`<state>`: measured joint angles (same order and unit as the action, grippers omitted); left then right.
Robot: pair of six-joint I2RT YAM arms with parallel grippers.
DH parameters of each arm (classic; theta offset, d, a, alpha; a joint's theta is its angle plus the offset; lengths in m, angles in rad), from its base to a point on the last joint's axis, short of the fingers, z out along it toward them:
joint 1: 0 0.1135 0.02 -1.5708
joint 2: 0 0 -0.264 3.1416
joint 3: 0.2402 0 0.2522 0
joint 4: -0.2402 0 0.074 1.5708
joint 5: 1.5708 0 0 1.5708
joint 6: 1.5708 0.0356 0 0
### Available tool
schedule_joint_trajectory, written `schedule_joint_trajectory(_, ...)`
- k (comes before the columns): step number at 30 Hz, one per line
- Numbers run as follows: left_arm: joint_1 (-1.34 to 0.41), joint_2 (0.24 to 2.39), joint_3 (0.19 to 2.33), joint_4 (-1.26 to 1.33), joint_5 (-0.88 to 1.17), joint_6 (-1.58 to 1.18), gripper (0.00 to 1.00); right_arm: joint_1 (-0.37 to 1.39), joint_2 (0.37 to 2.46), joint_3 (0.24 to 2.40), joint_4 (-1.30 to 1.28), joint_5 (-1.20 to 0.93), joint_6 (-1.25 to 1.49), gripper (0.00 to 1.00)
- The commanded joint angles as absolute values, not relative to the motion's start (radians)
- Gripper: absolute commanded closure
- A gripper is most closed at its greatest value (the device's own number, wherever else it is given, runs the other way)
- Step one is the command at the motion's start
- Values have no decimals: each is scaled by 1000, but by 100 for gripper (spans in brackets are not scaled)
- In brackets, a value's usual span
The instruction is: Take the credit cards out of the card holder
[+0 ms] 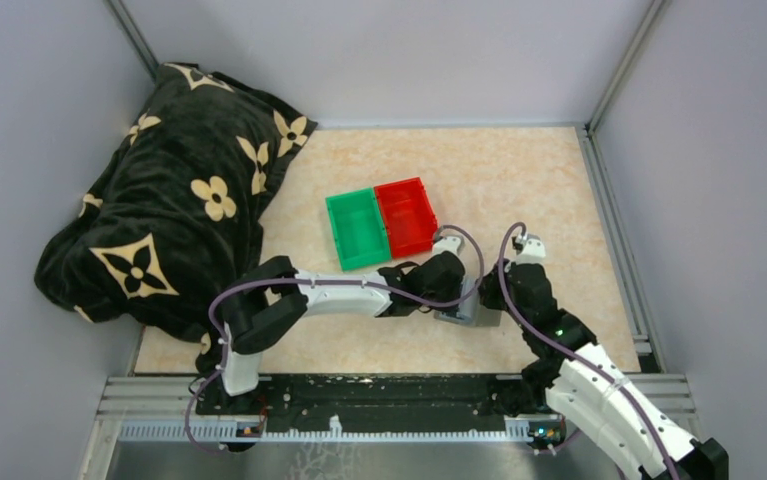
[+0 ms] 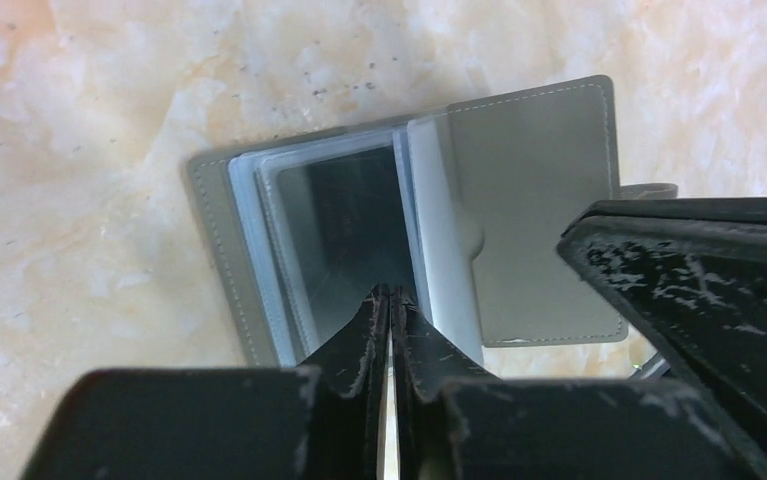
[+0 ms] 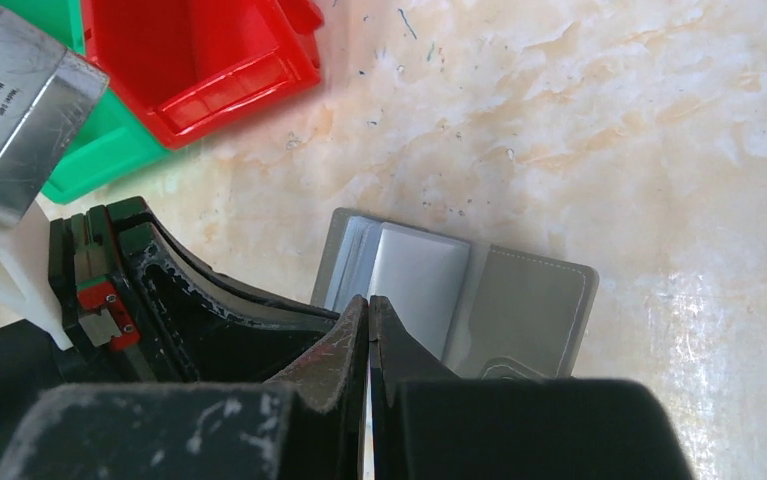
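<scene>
One beige marble-patterned tabletop (image 1: 529, 180), walled in grey. One large black plush blanket (image 1: 174, 200) with beige flower prints, heaped on the far left side. Two small open plastic boxes, one green bin (image 1: 357, 230) and one red bin (image 1: 406, 215), touching side by side near the middle, just beyond the arms. One small flat grey bifold card holder (image 2: 539, 180), lying spread open on the table on the near side of the bins, between the two grippers and largely hidden by them from above. Inside it, a stack of clear sleeves (image 2: 259, 260). One light silver-grey credit card (image 2: 349, 230) visible in the top sleeve; full count of cards impossible to tell. Left gripper (image 2: 391, 300): fingers pinched almost together, only a thin slit between, tips at the near edge of the light card; whether anything is caught between them, cannot tell. Right gripper (image 3: 369, 305): fingers clenched tight, tips over the middle of the open card holder, grasping nothing visible.
</scene>
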<state>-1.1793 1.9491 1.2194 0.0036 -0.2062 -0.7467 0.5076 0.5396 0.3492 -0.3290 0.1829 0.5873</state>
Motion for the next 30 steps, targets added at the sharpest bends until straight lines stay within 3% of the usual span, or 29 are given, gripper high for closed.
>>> schedule_joint_trajectory(1, -1202, 1986, 1289, -59, -233, -709, 98, 500, 516, 412, -333, 207, 588, 100)
schedule_joint_trajectory(7, -1217, 2025, 1337, -61, -187, -684, 99, 499, 486, 417, -355, 223, 592, 100)
schedule_joint_trajectory(13, -1234, 2048, 1340, 28, -85, -684, 77, 496, 465, 427, -377, 234, 591, 100)
schedule_joint_trajectory(20, -1250, 2076, 1321, 84, -25, -696, 61, 492, 475, 426, -372, 229, 608, 98)
schedule_joint_trajectory(27, -1246, 2037, 1247, 116, -59, -723, 60, 482, 566, 354, -310, 197, 640, 94)
schedule_joint_trajectory(30, -1245, 1992, 1201, 161, -64, -730, 64, 481, 607, 287, -216, 166, 661, 94)
